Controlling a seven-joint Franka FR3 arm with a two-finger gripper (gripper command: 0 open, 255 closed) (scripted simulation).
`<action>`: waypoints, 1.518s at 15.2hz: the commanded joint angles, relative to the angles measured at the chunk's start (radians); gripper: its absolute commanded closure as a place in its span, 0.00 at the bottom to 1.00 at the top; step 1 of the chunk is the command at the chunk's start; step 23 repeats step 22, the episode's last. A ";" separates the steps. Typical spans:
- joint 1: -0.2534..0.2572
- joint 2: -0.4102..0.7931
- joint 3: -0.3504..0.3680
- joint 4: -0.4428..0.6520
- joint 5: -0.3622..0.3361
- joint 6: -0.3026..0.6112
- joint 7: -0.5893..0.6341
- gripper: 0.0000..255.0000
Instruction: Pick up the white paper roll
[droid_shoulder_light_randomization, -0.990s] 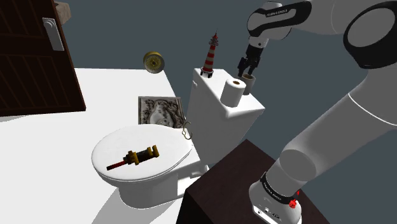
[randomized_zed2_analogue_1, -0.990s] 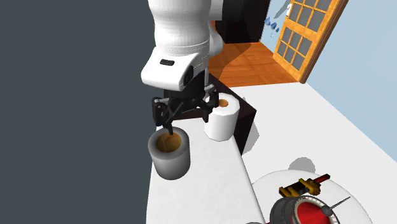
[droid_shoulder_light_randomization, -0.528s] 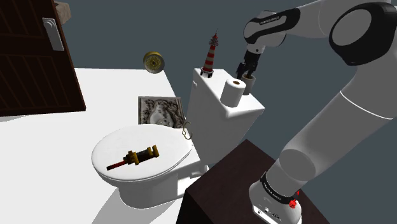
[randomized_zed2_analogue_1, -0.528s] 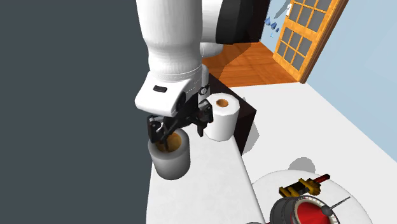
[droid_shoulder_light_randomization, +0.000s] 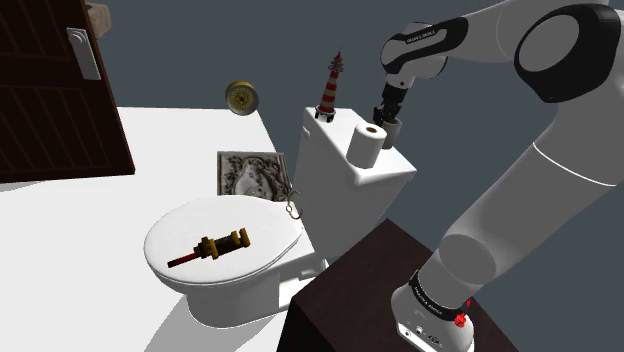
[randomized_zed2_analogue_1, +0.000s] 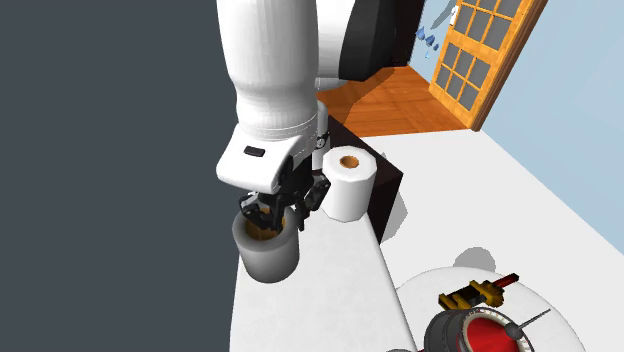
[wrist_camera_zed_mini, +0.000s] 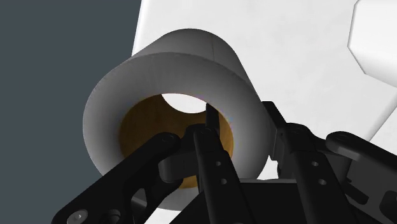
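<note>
The grey-white paper roll stands upright on the toilet's tank lid, at its back edge beside the dark wall and toward the end nearest the robot's stand. The end effector points down onto the roll and is released. Its fingers stand apart astride the roll's wall, one lowered into the brown cardboard core and the other outside the roll. In the wrist view a strip of brown core shows between the inner finger and the wall, so the roll is not clasped. A second, whiter roll with an orange-brown core stands upright at the front corner of the same end of the lid, near the first roll and apart from it. A red-and-white lighthouse figurine stands at the opposite end of the tank lid. On the closed toilet seat lid lies a small brown, yellow and red toy, roughly in its middle. On the white floor beyond the toilet sit an ornate grey square piece and a round gold object. A dark panelled door fills the shoulder view's upper left.
</note>
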 joint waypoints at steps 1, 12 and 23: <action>0.000 0.001 0.000 0.000 0.000 0.001 0.000 1.00; 0.002 -0.028 0.005 0.066 -0.012 -0.092 0.009 1.00; 0.004 -0.043 0.009 0.161 -0.018 -0.200 0.014 1.00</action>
